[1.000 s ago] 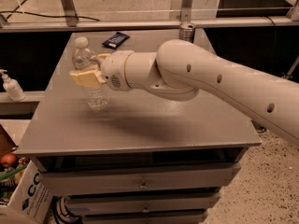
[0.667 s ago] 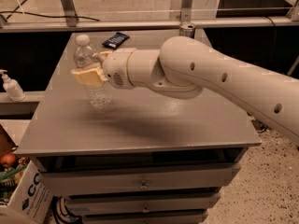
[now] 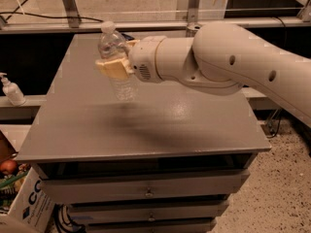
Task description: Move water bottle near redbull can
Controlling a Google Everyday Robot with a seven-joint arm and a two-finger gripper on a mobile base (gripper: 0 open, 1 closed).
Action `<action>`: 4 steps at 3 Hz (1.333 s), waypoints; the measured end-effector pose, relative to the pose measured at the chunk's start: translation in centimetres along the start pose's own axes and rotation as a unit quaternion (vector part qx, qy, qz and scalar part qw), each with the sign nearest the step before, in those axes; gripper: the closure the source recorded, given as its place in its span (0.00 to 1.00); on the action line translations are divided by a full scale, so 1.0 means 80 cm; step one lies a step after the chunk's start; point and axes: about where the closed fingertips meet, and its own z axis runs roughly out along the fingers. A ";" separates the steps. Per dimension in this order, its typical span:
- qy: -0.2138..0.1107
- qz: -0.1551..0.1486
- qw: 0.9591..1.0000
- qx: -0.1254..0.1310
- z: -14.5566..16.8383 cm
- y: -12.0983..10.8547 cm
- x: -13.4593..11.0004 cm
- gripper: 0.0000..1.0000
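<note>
Item: gripper (image 3: pixel 112 67), clamped on water bottle (image 3: pixel 111 43) (upright, white cap) above grey table (image 3: pixel 73 130); redbull can (image 3: pixel 193 28) at far edge, behind arm (image 3: pixel 233 62).

Grey drawer cabinet (image 3: pixel 170 125), speckled floor (image 3: pixel 279 193), metal frame behind (image 3: pixel 69 4), dim warm light

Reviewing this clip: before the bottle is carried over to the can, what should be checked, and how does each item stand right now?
1. Grip: the tool, over the left rear of the table, is closed around the middle of the water bottle: ok.
2. Bottle upright, cap on top: ok.
3. Bottle base lifted off the table: ok.
4. Redbull can located: only its top shows, behind the arm at the rear edge: ok.
5. Free spot beside the can: cannot tell, because the arm hides it.
</note>
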 end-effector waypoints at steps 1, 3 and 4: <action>0.015 -0.006 0.999 0.044 -0.050 -0.029 0.004 1.00; 0.021 -0.002 0.999 0.046 -0.052 -0.028 0.014 1.00; 0.034 -0.005 0.997 0.064 -0.076 -0.046 0.028 1.00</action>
